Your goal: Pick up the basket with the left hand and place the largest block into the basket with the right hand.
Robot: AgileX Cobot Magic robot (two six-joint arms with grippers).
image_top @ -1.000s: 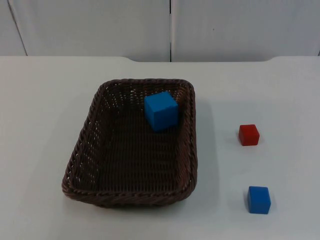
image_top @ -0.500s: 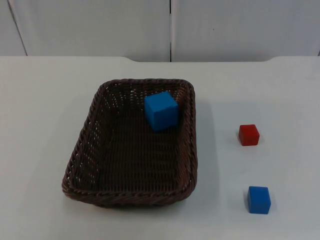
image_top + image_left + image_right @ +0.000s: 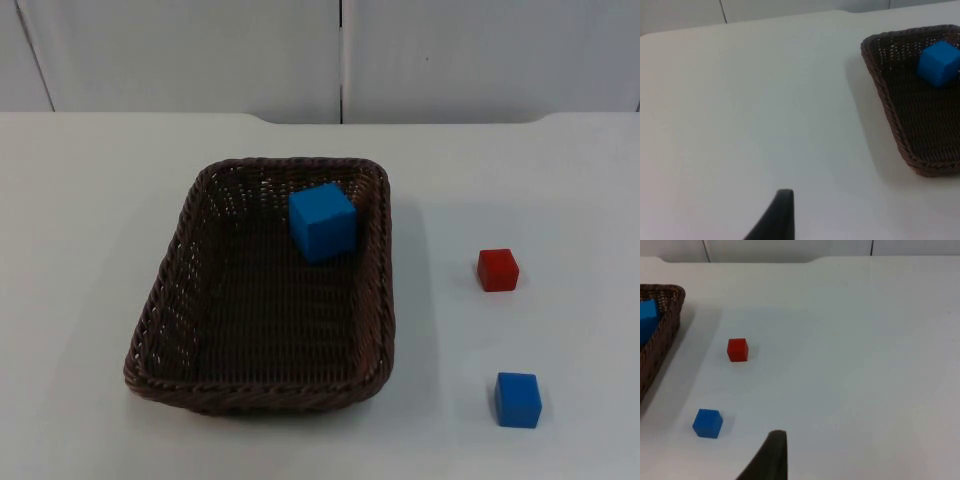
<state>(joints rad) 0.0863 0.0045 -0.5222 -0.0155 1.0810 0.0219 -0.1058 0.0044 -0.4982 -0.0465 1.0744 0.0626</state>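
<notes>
A dark brown wicker basket (image 3: 160,330) rests on the white table, left of centre. The large blue block (image 3: 323,221) lies inside it, against the far right corner, and I also see this block (image 3: 939,64) and the basket rim (image 3: 885,97) in the left wrist view. My left gripper (image 3: 782,212) hangs over bare table well to the basket's left, apart from it. My right gripper (image 3: 771,455) hovers over bare table near the small blocks, holding nothing I can see. Both arms wait.
A small red block (image 3: 497,269) and a small blue block (image 3: 518,399) sit on the table to the right of the basket; both also appear in the right wrist view, red block (image 3: 737,349) and blue block (image 3: 707,423). The grey partition wall (image 3: 340,55) closes the far side.
</notes>
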